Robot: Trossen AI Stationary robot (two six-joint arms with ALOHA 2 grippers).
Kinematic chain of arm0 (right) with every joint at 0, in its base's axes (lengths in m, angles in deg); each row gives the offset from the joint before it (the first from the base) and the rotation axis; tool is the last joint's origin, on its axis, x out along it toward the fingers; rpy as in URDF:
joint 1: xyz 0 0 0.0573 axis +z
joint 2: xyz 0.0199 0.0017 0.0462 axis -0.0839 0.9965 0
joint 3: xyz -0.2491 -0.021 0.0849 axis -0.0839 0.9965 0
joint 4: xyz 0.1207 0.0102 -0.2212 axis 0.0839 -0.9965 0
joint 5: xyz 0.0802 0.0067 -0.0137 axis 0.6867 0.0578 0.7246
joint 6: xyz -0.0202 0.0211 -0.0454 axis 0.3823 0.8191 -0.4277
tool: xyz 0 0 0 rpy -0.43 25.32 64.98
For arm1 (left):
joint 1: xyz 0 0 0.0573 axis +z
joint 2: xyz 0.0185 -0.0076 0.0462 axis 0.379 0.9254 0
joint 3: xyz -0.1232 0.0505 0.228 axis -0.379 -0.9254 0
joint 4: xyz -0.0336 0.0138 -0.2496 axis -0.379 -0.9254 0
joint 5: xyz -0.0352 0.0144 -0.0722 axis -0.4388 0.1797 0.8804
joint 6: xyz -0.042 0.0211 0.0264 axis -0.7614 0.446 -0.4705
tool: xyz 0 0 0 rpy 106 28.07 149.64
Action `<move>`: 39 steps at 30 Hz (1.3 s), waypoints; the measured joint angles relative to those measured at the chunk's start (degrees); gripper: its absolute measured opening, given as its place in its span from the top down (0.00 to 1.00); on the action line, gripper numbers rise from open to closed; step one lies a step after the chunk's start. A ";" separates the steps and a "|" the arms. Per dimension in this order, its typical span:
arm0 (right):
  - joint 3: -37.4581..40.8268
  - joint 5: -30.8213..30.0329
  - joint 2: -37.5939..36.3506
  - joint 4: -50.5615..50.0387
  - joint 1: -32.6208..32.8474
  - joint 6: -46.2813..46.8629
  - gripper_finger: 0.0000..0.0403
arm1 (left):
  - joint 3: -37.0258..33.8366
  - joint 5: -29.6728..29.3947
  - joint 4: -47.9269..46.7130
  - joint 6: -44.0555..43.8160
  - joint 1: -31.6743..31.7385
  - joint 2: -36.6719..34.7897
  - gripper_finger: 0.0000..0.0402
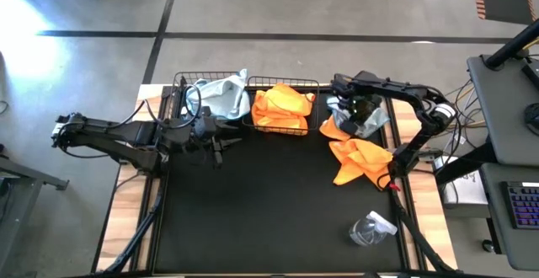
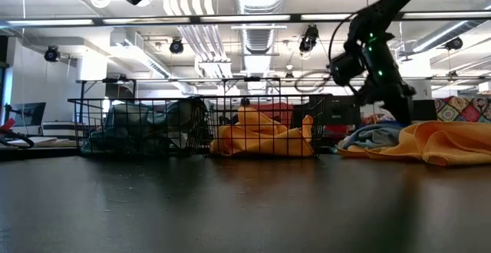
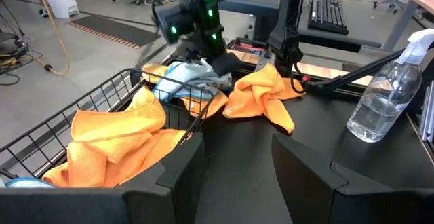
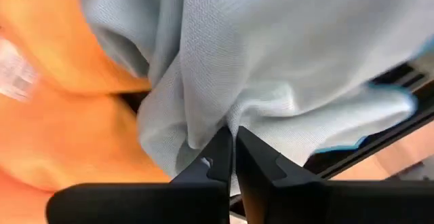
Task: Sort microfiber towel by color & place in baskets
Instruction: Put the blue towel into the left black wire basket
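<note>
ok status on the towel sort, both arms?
Right gripper shut on blue-grey towel in the loose pile. Left gripper open, empty, waiting by the baskets. Orange towel still on table. Nothing in the way.

The right end effector point(image 4: 234, 157) has its two dark fingers point(image 4: 215, 163) pressed together, pinching a fold of the blue-grey towel point(image 4: 271, 68). This towel fills most of the view and hangs in creases above the fingers. An orange towel point(image 4: 61, 115) lies beside and partly beneath it, touching it.
</note>
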 joint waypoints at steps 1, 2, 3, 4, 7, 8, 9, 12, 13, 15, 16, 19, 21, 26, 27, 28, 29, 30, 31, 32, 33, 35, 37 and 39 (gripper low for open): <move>-1.27 0.81 -0.52 0.02 0.00 0.25 0.98 | 0.00 0.02 0.00 0.00 0.02 0.00 0.61; -2.58 1.84 -1.09 0.13 0.00 0.61 0.98 | 0.00 0.03 -0.01 0.00 0.01 0.00 0.61; -3.90 2.88 -1.74 0.32 0.00 1.15 0.98 | 0.00 0.04 -0.02 0.00 0.00 0.00 0.61; -5.24 3.86 -2.38 0.45 0.01 1.56 0.98 | 0.00 0.05 -0.03 0.00 0.01 0.00 0.61; -9.21 6.06 -4.11 1.04 0.13 3.38 0.98 | 0.00 0.10 -0.44 0.38 0.00 0.00 0.61; -10.40 6.62 -4.67 1.19 0.13 4.05 0.98 | 0.00 0.24 -0.62 0.53 0.02 0.00 0.61; -11.63 6.99 -5.22 1.39 0.24 4.63 0.98 | 0.00 0.24 -0.94 0.61 0.00 0.00 0.61; -15.05 8.63 -6.70 3.72 0.51 6.54 0.98 | 0.00 0.24 -2.31 0.63 0.00 0.00 0.61; -16.18 9.42 -7.10 4.57 0.66 7.46 0.98 | 0.00 0.24 -2.73 0.63 0.02 0.00 0.61; -18.32 11.12 -7.66 6.95 1.04 8.64 0.98 | 0.00 0.24 -3.30 0.63 0.00 0.00 0.61; -19.33 11.91 -7.83 8.11 1.24 9.24 0.98 | 0.00 0.24 -3.46 0.63 0.01 0.00 0.61; -22.28 14.04 -8.05 11.67 2.29 11.38 0.98 | 0.02 0.22 -3.45 0.66 0.02 0.00 0.61; -24.04 15.50 -8.05 14.00 3.13 12.27 0.98 | 0.23 0.22 -3.48 1.02 0.01 0.00 0.61; -26.70 15.81 -8.05 20.32 5.78 14.79 0.98 | 1.60 0.15 -3.54 3.21 0.00 0.00 0.61; -27.18 15.80 -8.05 21.13 6.29 14.82 0.98 | 1.92 0.15 -3.53 3.81 0.01 0.00 0.61; -27.55 15.81 -8.05 22.06 6.78 14.84 0.98 | 2.23 0.13 -3.45 4.42 0.02 0.00 0.61; -27.92 15.79 -8.05 23.04 7.32 15.01 0.98 | 2.60 0.09 -3.48 4.90 0.02 0.00 0.61; -28.23 15.78 -8.05 24.11 7.82 15.47 0.98 | 2.92 0.04 -3.44 5.29 0.00 0.00 0.61; -28.49 15.79 -8.05 25.25 8.32 16.15 0.98 | 3.20 0.04 -3.41 5.57 0.02 0.00 0.61; -28.75 15.79 -8.05 26.41 8.84 16.68 0.98 | 3.48 0.02 -3.51 5.63 0.02 0.00 0.61; -29.00 15.80 -8.05 27.67 9.32 16.92 0.98 | 3.76 -0.02 -3.48 5.87 0.04 0.00 0.61; -29.40 15.83 -8.05 30.71 10.32 17.12 0.98 | 4.29 -0.31 -3.43 6.79 0.04 0.00 0.61; -29.62 15.86 -8.05 34.18 11.17 17.10 0.98 | 4.83 -1.84 -3.41 7.30 0.04 0.00 0.61; -29.63 15.82 -8.03 38.20 12.05 17.16 0.98 | 5.26 -3.94 -3.46 7.37 0.04 0.00 0.61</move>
